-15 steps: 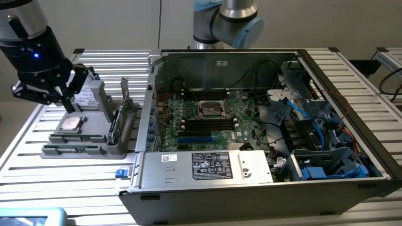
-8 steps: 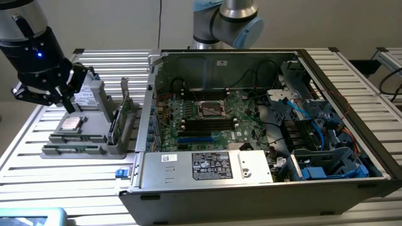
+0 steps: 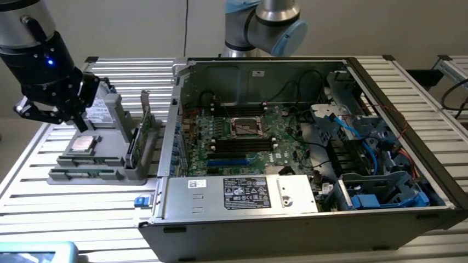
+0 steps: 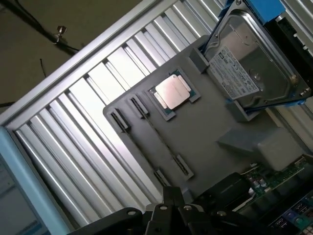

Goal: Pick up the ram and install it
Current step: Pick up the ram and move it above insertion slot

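The end effector (image 3: 62, 118) hangs above the grey parts holder (image 3: 109, 170) on the bench (image 3: 44, 203), to the exterior view's left of the open computer case (image 3: 307, 219). It is clenched, with nothing in it. The ram (image 3: 91, 161) sits on edge in a holder slot, near the processor (image 3: 82, 144).

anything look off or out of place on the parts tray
Nothing stands out. On the grey tray, the ram sits on edge in its slot, the processor lies flat in its pocket, the hard drive rests in its holder, and the gripper hangs above.
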Motion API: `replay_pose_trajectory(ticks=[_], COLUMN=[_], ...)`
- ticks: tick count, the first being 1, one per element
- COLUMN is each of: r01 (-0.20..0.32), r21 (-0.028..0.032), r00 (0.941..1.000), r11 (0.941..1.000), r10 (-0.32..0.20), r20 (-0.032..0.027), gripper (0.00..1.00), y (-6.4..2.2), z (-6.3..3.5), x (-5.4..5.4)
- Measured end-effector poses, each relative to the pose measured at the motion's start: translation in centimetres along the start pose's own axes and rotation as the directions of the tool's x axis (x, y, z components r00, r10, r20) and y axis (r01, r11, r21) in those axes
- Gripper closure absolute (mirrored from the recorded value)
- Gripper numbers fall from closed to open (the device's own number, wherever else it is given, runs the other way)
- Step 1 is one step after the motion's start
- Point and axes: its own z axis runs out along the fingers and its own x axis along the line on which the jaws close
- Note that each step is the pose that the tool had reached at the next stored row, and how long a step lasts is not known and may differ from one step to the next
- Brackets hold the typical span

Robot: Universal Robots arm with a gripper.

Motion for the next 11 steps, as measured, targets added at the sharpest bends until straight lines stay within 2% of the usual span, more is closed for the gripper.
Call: replay_pose_trajectory(ticks=[5, 8, 11], r01=[0.090, 0.145, 0.198], r21=[0.0008, 0.0012, 0.0014], r00=[0.9959, 0.9894, 0.9801], r11=[0.9959, 0.9894, 0.9801], r10=[-0.090, -0.145, -0.198], r20=[-0.0030, -0.0049, -0.0067], gripper=[0.89, 0.89, 0.89], y=[0.00, 0.00, 0.00], z=[0.00, 0.00, 0.01], x=[0.00, 0.00, 0.00])
